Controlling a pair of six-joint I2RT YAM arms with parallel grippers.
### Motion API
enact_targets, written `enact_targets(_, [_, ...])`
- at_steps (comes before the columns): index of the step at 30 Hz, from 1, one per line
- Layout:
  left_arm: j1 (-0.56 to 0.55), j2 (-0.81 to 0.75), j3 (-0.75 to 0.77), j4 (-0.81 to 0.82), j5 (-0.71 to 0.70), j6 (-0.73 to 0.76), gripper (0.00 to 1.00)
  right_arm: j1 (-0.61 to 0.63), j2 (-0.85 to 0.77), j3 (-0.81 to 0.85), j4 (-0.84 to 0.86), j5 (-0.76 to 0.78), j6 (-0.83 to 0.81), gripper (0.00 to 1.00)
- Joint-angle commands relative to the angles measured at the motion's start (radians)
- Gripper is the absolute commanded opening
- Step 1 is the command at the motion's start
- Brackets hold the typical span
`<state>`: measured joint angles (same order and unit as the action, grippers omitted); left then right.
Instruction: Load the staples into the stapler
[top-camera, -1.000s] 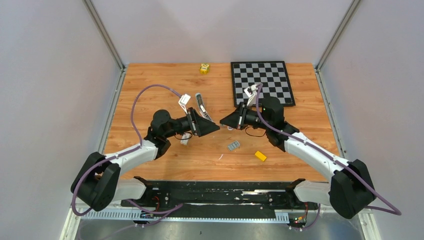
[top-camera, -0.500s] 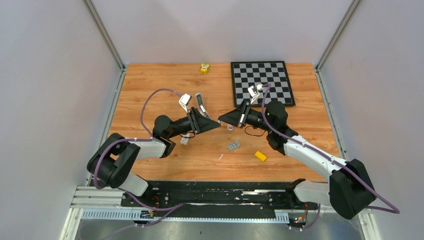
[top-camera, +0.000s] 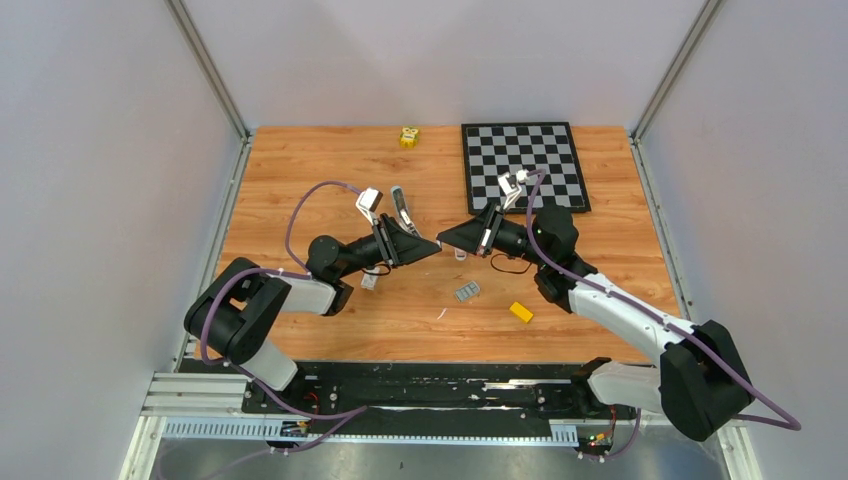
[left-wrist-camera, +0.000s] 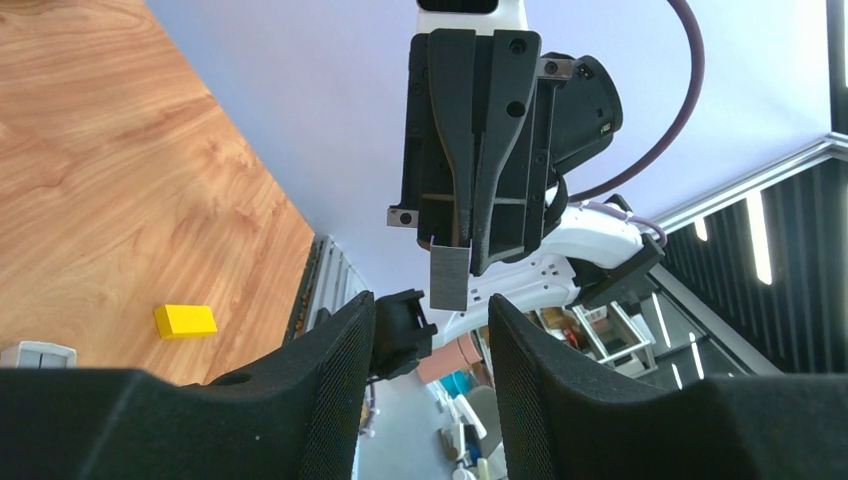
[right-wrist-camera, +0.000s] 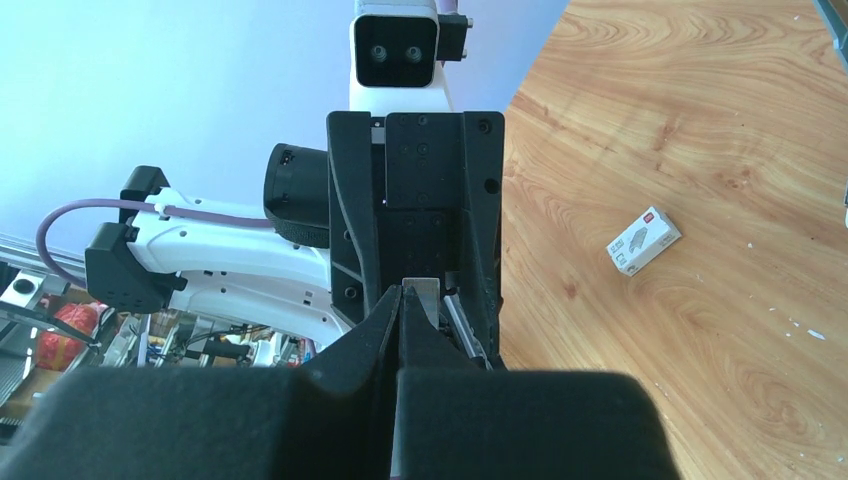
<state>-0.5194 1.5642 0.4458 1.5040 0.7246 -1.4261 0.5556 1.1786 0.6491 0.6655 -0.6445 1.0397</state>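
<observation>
My right gripper (top-camera: 443, 240) is shut on the staples, a thin flat silvery-grey strip (left-wrist-camera: 450, 278), and holds them in the air; their tip shows between its fingers in the right wrist view (right-wrist-camera: 420, 288). My left gripper (top-camera: 435, 248) faces it tip to tip, open and empty, its jaws (left-wrist-camera: 430, 310) apart just below the strip's end. The stapler (top-camera: 402, 211), black and silver, lies on the table behind the left gripper. Part of a silver bar (right-wrist-camera: 462, 322) shows beside the left gripper.
A pale ridged oblong (top-camera: 467, 291) and a yellow block (top-camera: 520, 311) lie on the wood below the grippers. A small white box (top-camera: 370, 282) sits under the left arm. A checkerboard (top-camera: 524, 165) and a yellow toy (top-camera: 409, 136) lie at the back.
The left arm's shoulder and elbow have swung right and folded in, while its gripper stayed in place. The right gripper has risen slightly, still holding the strip.
</observation>
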Motion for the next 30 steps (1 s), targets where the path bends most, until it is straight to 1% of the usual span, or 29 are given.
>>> enact_targets(1, [0.004,-0.007,-0.003,0.103,-0.011,0.004,0.47,-0.007,-0.02,-0.019,0.046,-0.008,0.015,0.0])
enact_targets(15, [0.0,0.005,0.01,0.102,-0.014,-0.004,0.39,0.001,-0.012,-0.027,0.059,-0.002,0.025,0.0])
enact_targets(24, [-0.011,0.019,0.03,0.102,-0.015,-0.005,0.38,0.002,-0.011,-0.034,0.063,0.0,0.028,0.0])
enact_targets(30, [-0.015,0.017,0.033,0.102,-0.016,-0.005,0.35,0.002,-0.014,-0.034,0.062,0.002,0.029,0.0])
